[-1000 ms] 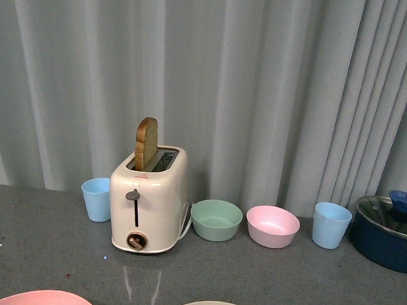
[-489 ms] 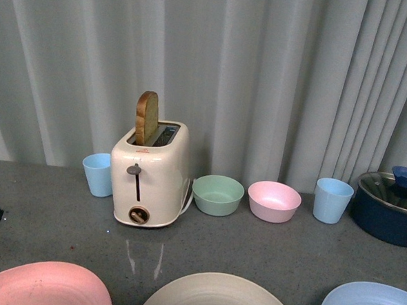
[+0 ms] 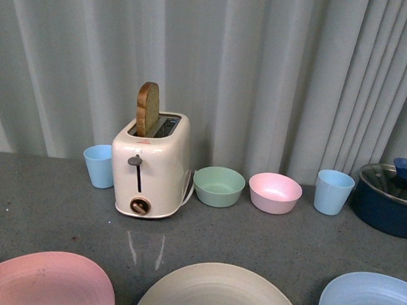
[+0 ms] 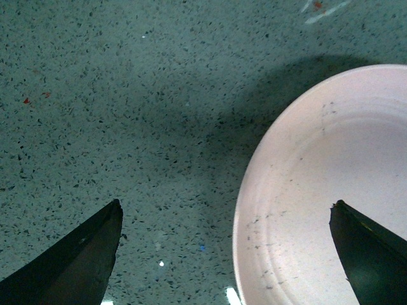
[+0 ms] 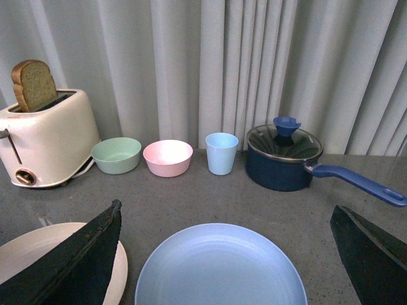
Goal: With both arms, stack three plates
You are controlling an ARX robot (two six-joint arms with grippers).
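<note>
Three plates lie in a row along the near edge of the grey counter: the pink plate (image 3: 43, 281) at left, the cream-beige plate (image 3: 219, 295) in the middle, the light blue plate (image 3: 368, 301) at right. Neither gripper shows in the front view. My left gripper (image 4: 226, 219) is open above the rim of the pink plate (image 4: 331, 190), one finger over the plate and one over bare counter. My right gripper (image 5: 226, 219) is open and empty, hovering over the light blue plate (image 5: 219, 267); the cream-beige plate's edge (image 5: 38, 251) shows beside it.
Along the curtain stand a light blue cup (image 3: 99, 165), a cream toaster (image 3: 149, 166) with a slice of bread, a green bowl (image 3: 219, 186), a pink bowl (image 3: 275, 193), another blue cup (image 3: 333, 191) and a dark blue lidded pot (image 3: 394, 199) with a long handle (image 5: 359, 184).
The front view has tilted down, so the three plates show more fully and the toaster row sits higher. The dark shape at the left edge half a second ago is gone.
</note>
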